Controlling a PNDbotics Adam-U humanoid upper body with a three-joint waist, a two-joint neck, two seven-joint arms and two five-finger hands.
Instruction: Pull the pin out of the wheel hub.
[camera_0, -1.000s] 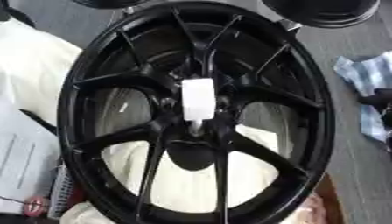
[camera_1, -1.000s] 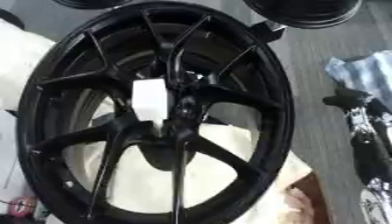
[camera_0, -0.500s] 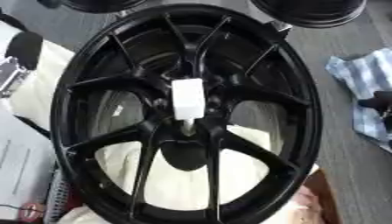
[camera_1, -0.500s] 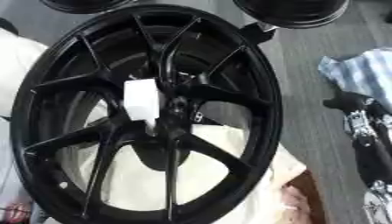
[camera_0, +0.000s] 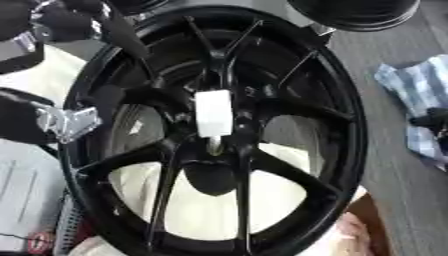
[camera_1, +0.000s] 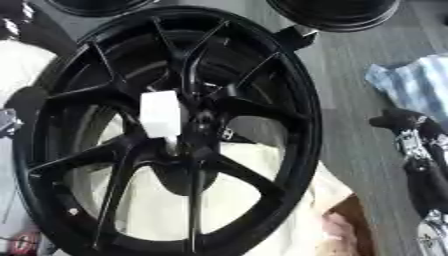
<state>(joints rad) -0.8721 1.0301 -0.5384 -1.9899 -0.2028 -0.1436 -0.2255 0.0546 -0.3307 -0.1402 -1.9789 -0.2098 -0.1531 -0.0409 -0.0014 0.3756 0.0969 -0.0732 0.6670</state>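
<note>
Pin not yet pulled from the wheel

Work on the task has not really started, by my judgement. The white pin stands in the centre of the black wheel, and nothing touches it. It looks seated in the hub, with a thin stem going down below the white block.

The left hand shows at about 10 o'clock from the pin, over the wheel's rim; it is dark and blurred, so I cannot tell if its fingers are spread or curled. The right hand is at 3 o'clock, outside the wheel, well apart from the pin; its fingers also I cannot tell. What is left: reach the pin, take it, draw it out.

The wheel lies on a white cloth on a grey floor. A blue checked cloth lies at 3 o'clock, and other dark wheels at 12 o'clock.
</note>
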